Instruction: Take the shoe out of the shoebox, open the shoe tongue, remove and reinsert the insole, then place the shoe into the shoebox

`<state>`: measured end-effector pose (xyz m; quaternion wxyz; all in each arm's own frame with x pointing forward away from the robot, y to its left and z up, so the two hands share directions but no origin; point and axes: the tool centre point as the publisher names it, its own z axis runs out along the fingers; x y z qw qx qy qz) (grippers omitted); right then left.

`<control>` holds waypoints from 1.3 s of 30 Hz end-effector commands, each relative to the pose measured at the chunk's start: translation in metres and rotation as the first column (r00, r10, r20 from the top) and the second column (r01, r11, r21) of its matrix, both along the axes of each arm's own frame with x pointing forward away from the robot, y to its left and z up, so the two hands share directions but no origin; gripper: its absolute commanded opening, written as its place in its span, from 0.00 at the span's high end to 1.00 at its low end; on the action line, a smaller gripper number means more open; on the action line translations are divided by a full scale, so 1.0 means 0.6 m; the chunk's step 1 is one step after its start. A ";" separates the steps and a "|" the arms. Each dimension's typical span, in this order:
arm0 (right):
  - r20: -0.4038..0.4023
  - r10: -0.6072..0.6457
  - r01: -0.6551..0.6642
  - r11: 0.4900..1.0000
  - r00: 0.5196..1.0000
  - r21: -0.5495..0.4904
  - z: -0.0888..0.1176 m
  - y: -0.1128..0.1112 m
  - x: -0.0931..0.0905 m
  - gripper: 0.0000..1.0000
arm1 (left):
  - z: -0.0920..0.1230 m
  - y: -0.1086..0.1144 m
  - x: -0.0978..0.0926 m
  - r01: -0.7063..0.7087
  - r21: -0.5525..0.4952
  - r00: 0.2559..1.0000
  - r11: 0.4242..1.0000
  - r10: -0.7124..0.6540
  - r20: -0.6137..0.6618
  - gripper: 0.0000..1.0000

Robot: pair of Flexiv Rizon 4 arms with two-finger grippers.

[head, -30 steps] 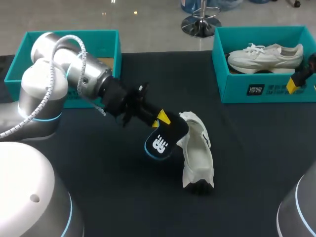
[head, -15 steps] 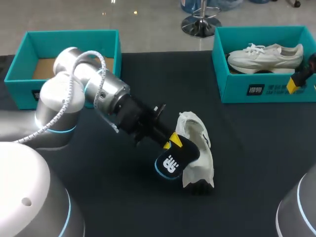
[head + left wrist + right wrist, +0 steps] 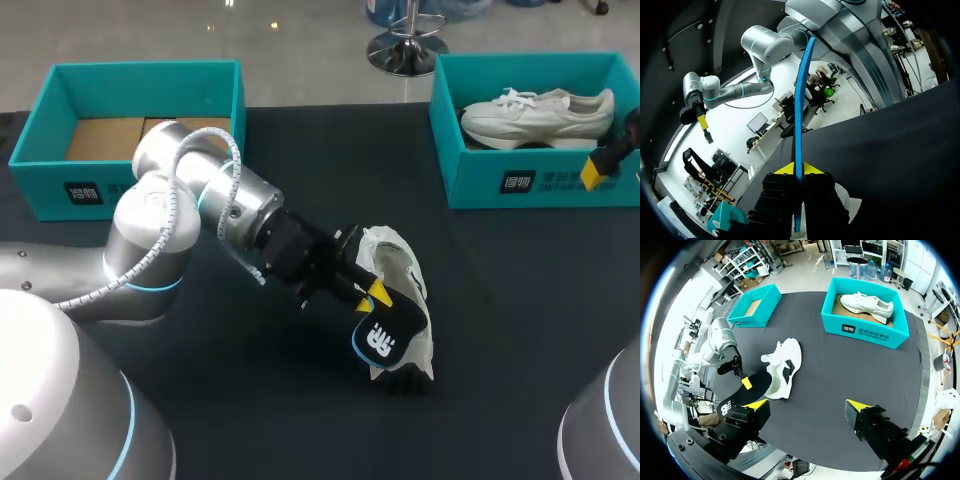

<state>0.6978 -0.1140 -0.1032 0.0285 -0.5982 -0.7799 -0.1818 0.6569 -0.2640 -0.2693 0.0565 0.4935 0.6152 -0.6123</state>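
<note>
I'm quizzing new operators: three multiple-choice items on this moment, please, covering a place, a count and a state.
1. Where is the insole?
A) inside a shoebox
B) held by the left gripper, beside the white shoe on the table
C) lying loose

2. How many teal shoeboxes stand on the table?
A) one
B) two
C) three

3. The right gripper has its jaws:
A) shut on the insole
B) shut on a shoe
C) open, empty

1 B: its jaws clamp the insole's edge.
2 B: one at each far corner.
3 C: its tips stand wide apart.
</note>
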 end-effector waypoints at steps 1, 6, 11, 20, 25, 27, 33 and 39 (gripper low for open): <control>-0.006 0.000 0.000 1.000 1.000 -0.001 0.001 0.001 0.004 0.00 | -0.011 -0.010 0.007 -0.001 -0.004 1.000 1.000 0.001 -0.002 1.00; -0.006 0.000 0.000 1.000 1.000 -0.001 0.001 0.001 0.004 0.00 | -0.025 -0.015 0.014 -0.019 0.003 1.000 1.000 0.019 -0.008 1.00; -0.006 0.000 0.000 1.000 1.000 -0.001 0.001 0.001 0.004 0.00 | -0.039 -0.016 0.017 -0.032 0.022 0.999 0.999 0.032 -0.009 1.00; -0.006 0.000 0.000 1.000 1.000 -0.001 0.001 0.001 0.004 0.00 | -0.068 -0.016 0.031 -0.047 0.043 0.999 0.998 0.047 -0.002 1.00; -0.006 0.000 0.000 1.000 1.000 -0.001 0.001 0.001 0.004 0.00 | -0.082 -0.020 0.043 -0.051 0.045 0.999 0.998 0.051 -0.003 1.00; -0.006 0.000 0.000 1.000 1.000 -0.001 0.001 0.001 0.004 0.00 | -0.088 -0.022 0.047 -0.051 0.050 0.999 0.997 0.051 0.012 1.00; -0.006 0.000 0.000 1.000 1.000 -0.001 0.001 0.001 0.004 0.00 | -0.101 -0.029 0.063 -0.053 0.061 0.998 0.997 0.052 0.028 1.00; -0.006 0.000 0.000 1.000 1.000 -0.001 0.001 0.001 0.004 0.00 | -0.115 -0.035 0.086 -0.065 0.073 0.997 0.995 0.061 0.057 1.00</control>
